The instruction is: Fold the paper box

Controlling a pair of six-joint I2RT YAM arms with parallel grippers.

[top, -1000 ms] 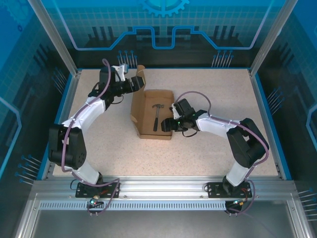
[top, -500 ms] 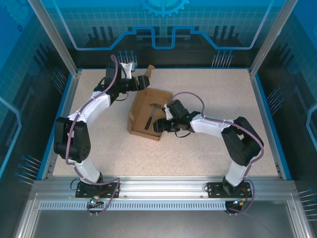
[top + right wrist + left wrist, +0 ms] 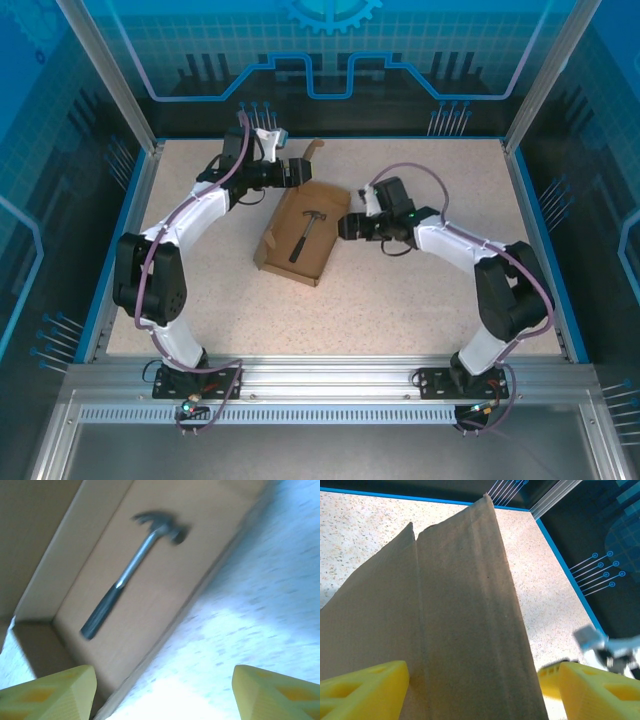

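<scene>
The paper box (image 3: 285, 255) lies open in the middle of the table, turned askew, with its left flap (image 3: 314, 152) standing up. A small black-handled hammer (image 3: 304, 236) lies inside it. My left gripper (image 3: 303, 170) is at the far end of the box, open, its yellow fingers (image 3: 365, 690) wide apart on either side of the raised flap (image 3: 460, 605). My right gripper (image 3: 343, 227) hangs open at the box's right wall. In the right wrist view its jaws (image 3: 165, 690) straddle that wall (image 3: 165, 625), with the hammer (image 3: 127, 575) beyond.
The speckled table (image 3: 430, 290) has free room to the right of the box and in front of it. A blue rim (image 3: 527, 220) and metal frame posts bound the table. Both arms reach in from the near edge.
The box has turned, its far end swinging right, and it has slid a little left. My left gripper moved right with the flap. My right gripper drew back to the right and farther away.
</scene>
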